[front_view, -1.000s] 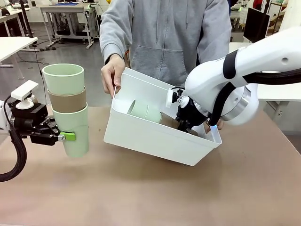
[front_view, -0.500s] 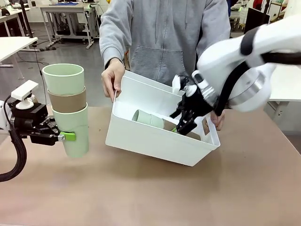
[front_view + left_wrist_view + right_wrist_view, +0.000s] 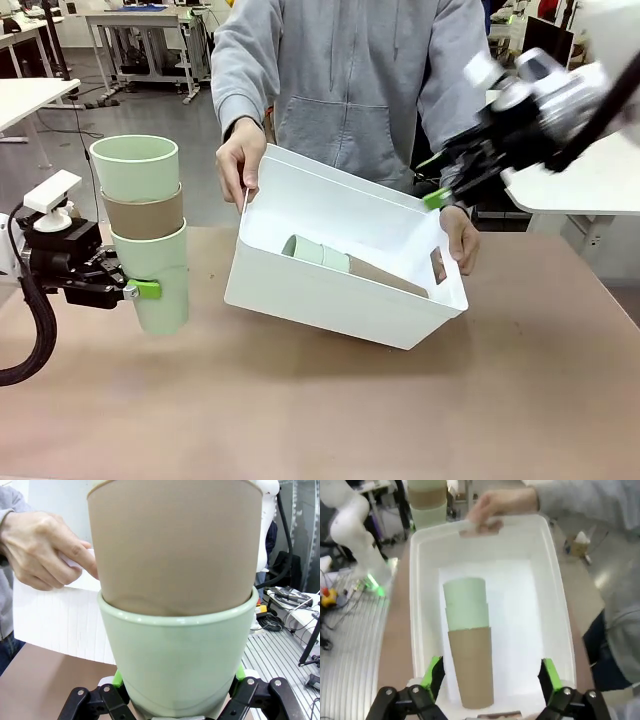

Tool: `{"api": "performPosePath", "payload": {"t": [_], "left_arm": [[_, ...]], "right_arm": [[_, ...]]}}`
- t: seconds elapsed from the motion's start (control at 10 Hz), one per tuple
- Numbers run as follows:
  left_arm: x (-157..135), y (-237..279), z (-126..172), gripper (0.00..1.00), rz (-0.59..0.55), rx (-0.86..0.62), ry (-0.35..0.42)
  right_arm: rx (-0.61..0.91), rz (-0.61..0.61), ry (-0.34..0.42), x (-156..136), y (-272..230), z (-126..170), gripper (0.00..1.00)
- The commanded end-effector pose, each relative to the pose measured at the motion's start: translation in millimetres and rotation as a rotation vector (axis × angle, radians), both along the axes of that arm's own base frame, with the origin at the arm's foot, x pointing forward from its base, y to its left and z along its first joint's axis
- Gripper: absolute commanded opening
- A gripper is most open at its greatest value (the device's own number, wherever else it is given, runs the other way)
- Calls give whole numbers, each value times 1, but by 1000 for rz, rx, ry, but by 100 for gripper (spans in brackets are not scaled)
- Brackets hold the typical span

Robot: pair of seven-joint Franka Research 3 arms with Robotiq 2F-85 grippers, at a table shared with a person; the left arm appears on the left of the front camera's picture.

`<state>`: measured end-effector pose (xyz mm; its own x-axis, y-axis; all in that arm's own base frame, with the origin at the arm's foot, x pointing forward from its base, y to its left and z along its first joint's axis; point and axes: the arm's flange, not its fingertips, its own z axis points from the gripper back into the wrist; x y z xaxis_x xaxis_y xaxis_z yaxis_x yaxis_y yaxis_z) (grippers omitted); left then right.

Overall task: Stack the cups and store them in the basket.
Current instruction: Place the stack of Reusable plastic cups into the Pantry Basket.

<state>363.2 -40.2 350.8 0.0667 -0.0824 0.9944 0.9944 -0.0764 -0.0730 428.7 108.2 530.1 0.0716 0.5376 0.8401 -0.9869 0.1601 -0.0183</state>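
Front view: a lying cup stack (image 3: 335, 258) is held in the tilted basket (image 3: 330, 295) at centre.
Left wrist view: an upright stack (image 3: 175, 655) is clamped by the left pincer (image 3: 177, 700), low centre.
Right wrist view: the right pincer (image 3: 491, 680) is spread wide, empty, along the bottom edge.

- The basket (image 3: 320, 295) is held tilted above the middle of the table (image 3: 300, 420).
- A lying stack of cups (image 3: 345, 263) rests inside it.
- An upright stack of cups (image 3: 145, 225) hangs to its left.
- A person's hands (image 3: 240, 160) hold both ends from behind.
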Motion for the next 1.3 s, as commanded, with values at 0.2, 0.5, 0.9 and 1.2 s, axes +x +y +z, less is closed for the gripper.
{"api": "performPosePath", "payload": {"t": [0.2,0.5,0.9,1.2], "left_arm": [[-2,1,4,87,-1,-10,-14],[-2,1,4,87,-1,-10,-14],[-2,1,4,87,-1,-10,-14],[-2,1,4,87,-1,-10,-14]], "right_arm": [[322,11,35,-36,-151,47,100],[363,21,42,-58,-210,56,100],[359,-2,58,-70,-220,49,100],[359,-2,58,-70,-220,49,100]]}}
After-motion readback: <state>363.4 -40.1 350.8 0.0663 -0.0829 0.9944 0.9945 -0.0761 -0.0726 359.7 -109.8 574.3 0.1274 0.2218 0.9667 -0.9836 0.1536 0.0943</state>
